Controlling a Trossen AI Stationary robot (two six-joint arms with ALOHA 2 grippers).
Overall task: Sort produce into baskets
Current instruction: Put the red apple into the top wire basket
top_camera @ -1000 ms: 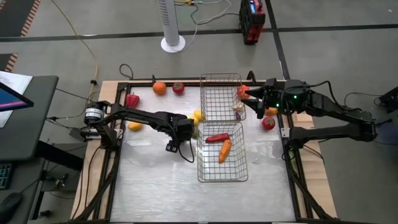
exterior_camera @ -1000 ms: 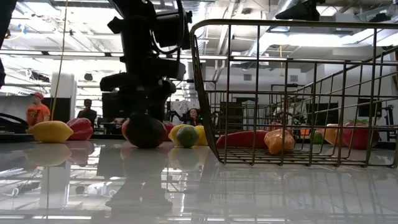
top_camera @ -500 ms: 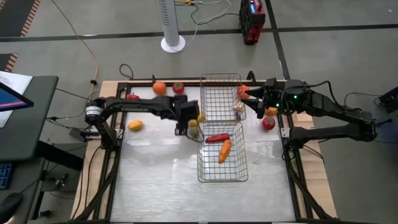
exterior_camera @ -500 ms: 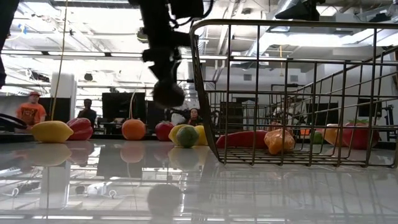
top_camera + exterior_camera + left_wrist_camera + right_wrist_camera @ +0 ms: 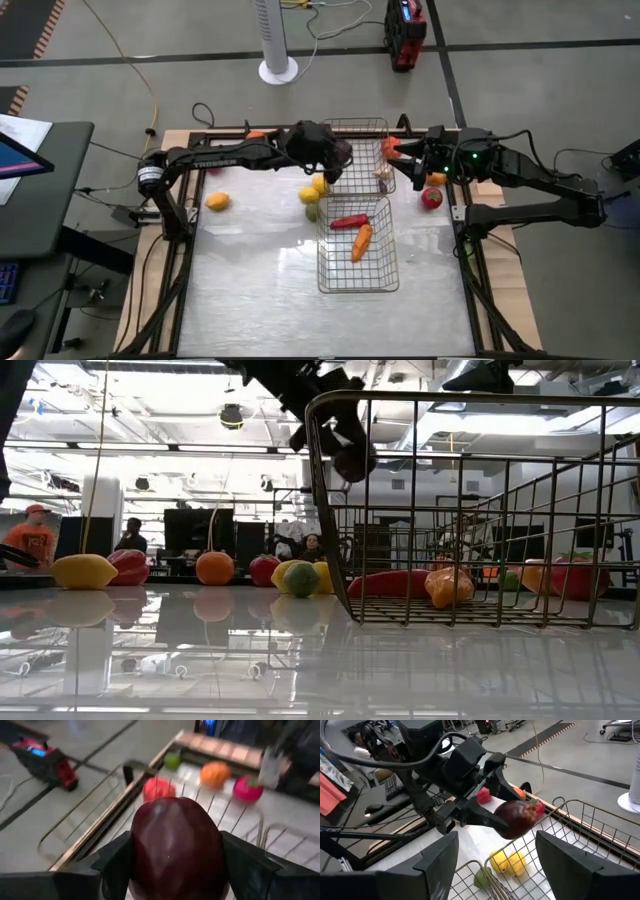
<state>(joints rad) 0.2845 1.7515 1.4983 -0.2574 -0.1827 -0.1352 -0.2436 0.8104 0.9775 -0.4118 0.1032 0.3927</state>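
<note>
High view: the left gripper (image 5: 340, 158) hangs over the left rim of the far basket (image 5: 355, 128), clamped on a dark red apple (image 5: 176, 847) — the left wrist view shows both fingers pressed against its sides. The right gripper (image 5: 400, 152) waits at that basket's right edge, jaws apart and empty. The near basket (image 5: 358, 285) holds a red pepper (image 5: 349, 221) and a carrot (image 5: 361, 241) — lemons (image 5: 317, 188) and a lime (image 5: 312, 211) lie just left of the baskets

Left end effector (image 5: 340, 160) raised, fingers clamped around a load; right end effector (image 5: 398, 152) waits, fingers apart.
</note>
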